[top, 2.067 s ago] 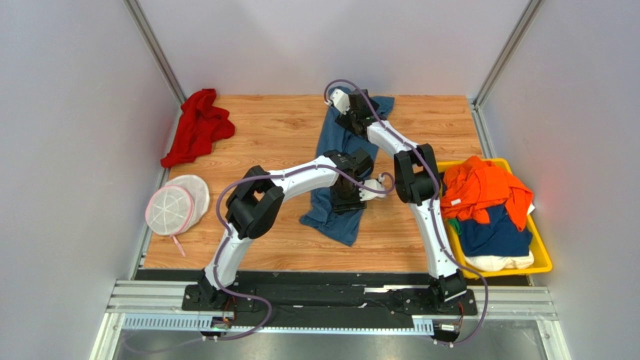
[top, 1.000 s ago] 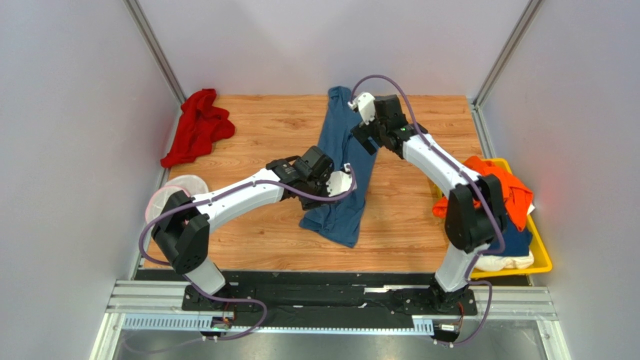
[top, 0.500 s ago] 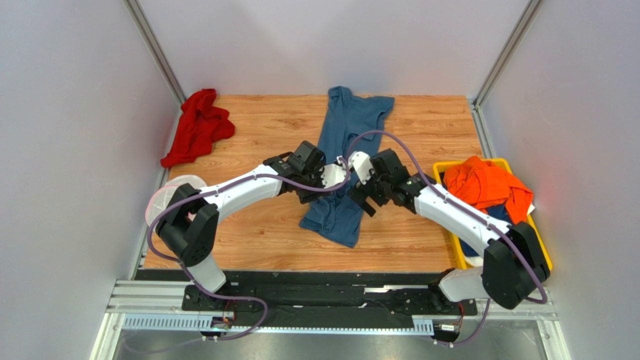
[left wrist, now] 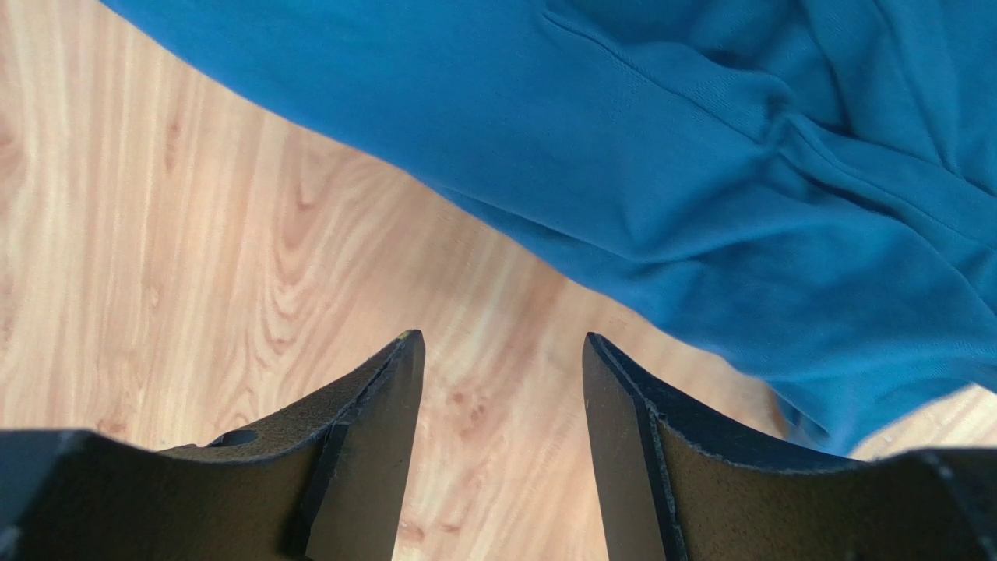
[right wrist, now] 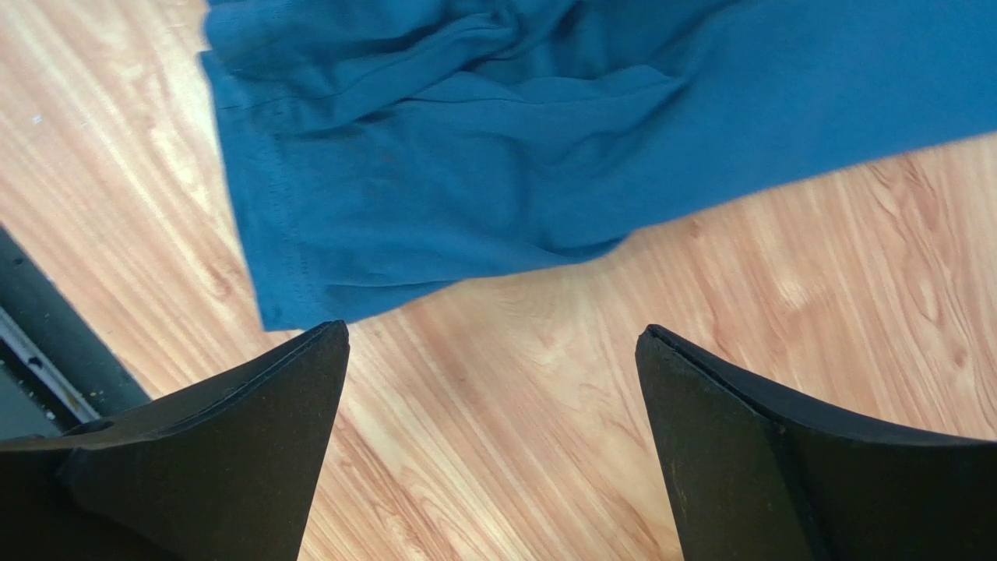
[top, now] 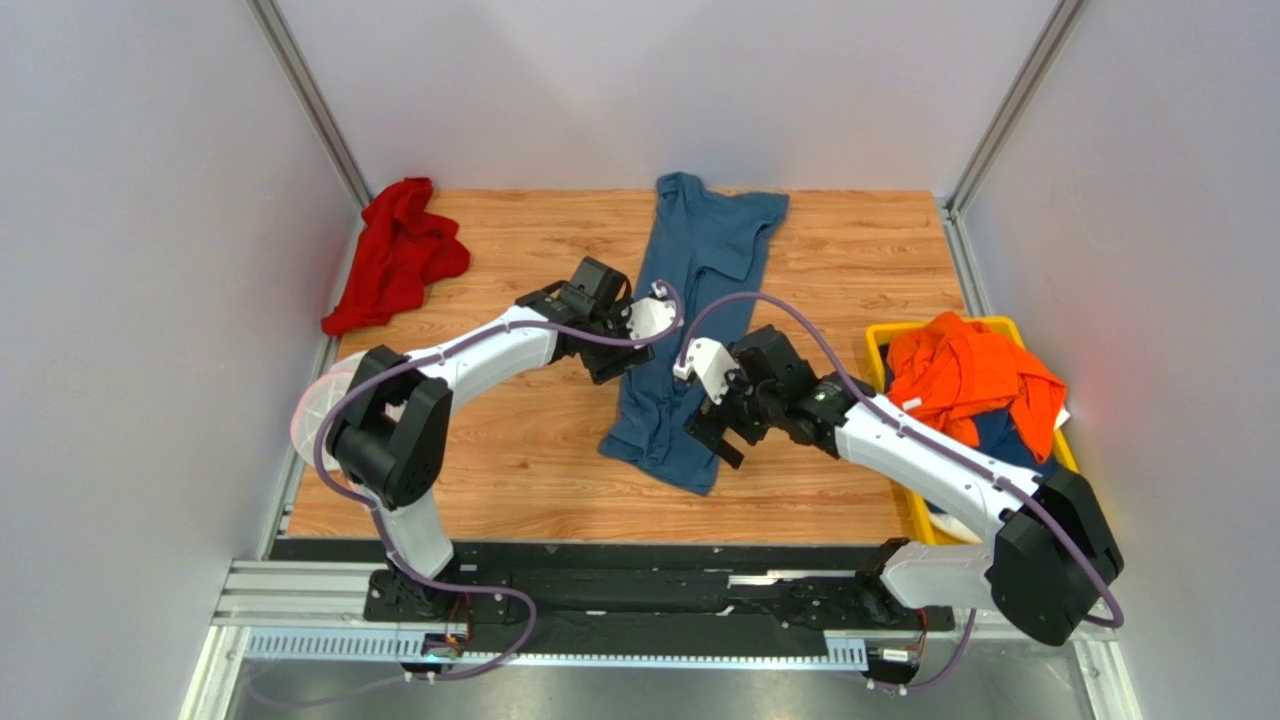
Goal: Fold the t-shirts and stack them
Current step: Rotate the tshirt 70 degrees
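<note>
A large slate-blue t-shirt (top: 699, 285) lies spread lengthwise down the middle of the wooden table, collar at the far end and hem near. My left gripper (top: 619, 360) hovers open at its left edge; in the left wrist view its jaws (left wrist: 503, 339) frame bare wood, with the blue cloth (left wrist: 702, 152) just ahead. Over by the shirt's lower right side, my right gripper (top: 720, 443) stands wide open. The right wrist view shows wood between the jaws (right wrist: 492, 333) and the hem (right wrist: 468, 152) beyond. An orange t-shirt (top: 969, 375) tops the pile in the bin.
A yellow bin (top: 881, 342) at the right edge holds the shirt pile. A crumpled red cloth (top: 391, 255) lies at the back left. A white-and-pink mesh disc (top: 319, 420) is partly hidden under the left arm. A black rail runs along the near edge.
The left gripper has drawn back and left to the shirt's left edge. The right gripper has swung nearer, down the shirt's right side. The shirt lies as before.
</note>
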